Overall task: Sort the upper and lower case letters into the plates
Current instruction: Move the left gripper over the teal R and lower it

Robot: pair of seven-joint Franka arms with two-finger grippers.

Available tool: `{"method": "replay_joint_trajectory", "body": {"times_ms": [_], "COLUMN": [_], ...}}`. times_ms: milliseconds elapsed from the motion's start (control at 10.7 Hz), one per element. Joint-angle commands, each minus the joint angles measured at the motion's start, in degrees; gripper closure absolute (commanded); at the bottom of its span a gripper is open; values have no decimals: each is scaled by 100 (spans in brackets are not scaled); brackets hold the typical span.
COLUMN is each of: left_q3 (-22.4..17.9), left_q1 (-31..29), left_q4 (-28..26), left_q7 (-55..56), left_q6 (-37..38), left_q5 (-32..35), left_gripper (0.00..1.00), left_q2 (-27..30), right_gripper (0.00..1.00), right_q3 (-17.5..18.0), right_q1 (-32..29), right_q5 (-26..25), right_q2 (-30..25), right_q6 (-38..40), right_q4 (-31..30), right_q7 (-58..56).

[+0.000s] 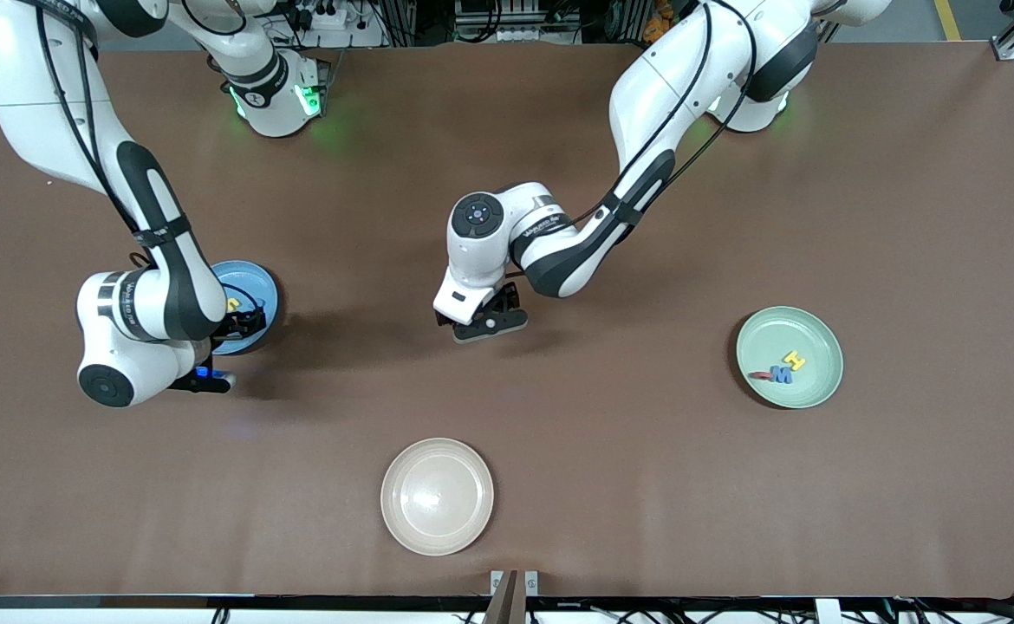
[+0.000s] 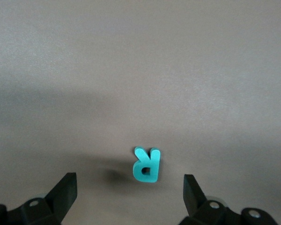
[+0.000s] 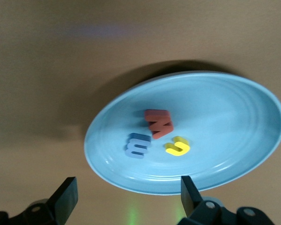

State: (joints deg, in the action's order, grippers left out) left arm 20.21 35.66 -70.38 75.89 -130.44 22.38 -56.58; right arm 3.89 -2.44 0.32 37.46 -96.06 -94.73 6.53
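A teal letter R lies flat on the brown table. My left gripper is open and low over it at the table's middle, and the hand hides the letter in the front view. The sky blue plate holds a red letter, a blue letter and a yellow letter. My right gripper is open and empty just over that plate's edge. The mint green plate holds a yellow H, a blue M and a red letter.
A cream-beige plate with nothing in it stands near the table's front edge, nearer to the front camera than my left gripper. The right arm's forearm hangs over the sky blue plate and hides part of it in the front view.
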Motion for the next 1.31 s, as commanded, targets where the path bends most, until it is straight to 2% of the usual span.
{"method": "replay_joint_trajectory", "body": {"times_ms": [0, 1216], "left_q3": [-25, -157], "left_q1": [37, 55], "left_q4": [227, 227], "left_q7": [-189, -488], "left_q6": [-131, -342], "left_q5": [-137, -401], "left_gripper": [0, 0], "left_q2": [-196, -398], "right_gripper": [3, 3], "right_q3": [6, 6], "right_q1": [6, 253], "right_q5": [327, 636], "right_q2": [-64, -81], "right_q6": [0, -79], "right_q4": [-2, -10], "right_q7": [41, 454]}}
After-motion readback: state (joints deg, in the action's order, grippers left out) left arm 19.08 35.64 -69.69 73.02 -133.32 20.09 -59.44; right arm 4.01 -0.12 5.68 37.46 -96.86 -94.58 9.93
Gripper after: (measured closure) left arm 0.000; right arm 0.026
